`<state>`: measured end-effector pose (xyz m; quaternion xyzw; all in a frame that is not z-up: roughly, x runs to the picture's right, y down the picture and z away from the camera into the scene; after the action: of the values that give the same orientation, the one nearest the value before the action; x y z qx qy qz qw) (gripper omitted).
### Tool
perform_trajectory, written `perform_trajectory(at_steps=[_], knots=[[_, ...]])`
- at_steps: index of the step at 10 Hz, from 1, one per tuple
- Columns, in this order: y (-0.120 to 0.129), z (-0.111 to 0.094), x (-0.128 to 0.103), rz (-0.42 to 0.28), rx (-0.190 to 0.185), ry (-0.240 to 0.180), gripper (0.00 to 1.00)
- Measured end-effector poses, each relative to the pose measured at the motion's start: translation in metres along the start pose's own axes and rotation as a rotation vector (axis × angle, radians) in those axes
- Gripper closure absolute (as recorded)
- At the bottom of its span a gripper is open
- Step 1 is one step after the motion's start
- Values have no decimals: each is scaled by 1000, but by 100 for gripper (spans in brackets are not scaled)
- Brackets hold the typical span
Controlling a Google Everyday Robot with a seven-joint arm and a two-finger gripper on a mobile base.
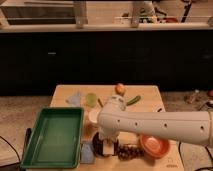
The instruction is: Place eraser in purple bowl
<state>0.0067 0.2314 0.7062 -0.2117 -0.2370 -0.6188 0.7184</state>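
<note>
My white arm reaches in from the right across the wooden table (145, 95). My gripper (107, 142) points down at the front middle of the table, right over the very dark purple bowl (96, 144), which it partly hides. A small whitish block, the eraser (108, 149), shows at the gripper's tip, over or inside that bowl; I cannot tell whether it is still held. The orange-red bowl (154, 145) sits to the right of the gripper.
A green tray (52, 137) fills the front left. A white cup (93, 116), a green cup (91, 99), a blue item (75, 98), an orange fruit (119, 88) and a green vegetable (133, 100) stand behind. Dark grapes (130, 150) lie beside the orange bowl.
</note>
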Motion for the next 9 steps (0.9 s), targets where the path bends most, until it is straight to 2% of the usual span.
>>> perform_trajectory(at_steps=[7, 9], knots=[[-7, -4, 15, 13, 19, 3, 99], [-10, -4, 17, 1, 30, -7, 87]])
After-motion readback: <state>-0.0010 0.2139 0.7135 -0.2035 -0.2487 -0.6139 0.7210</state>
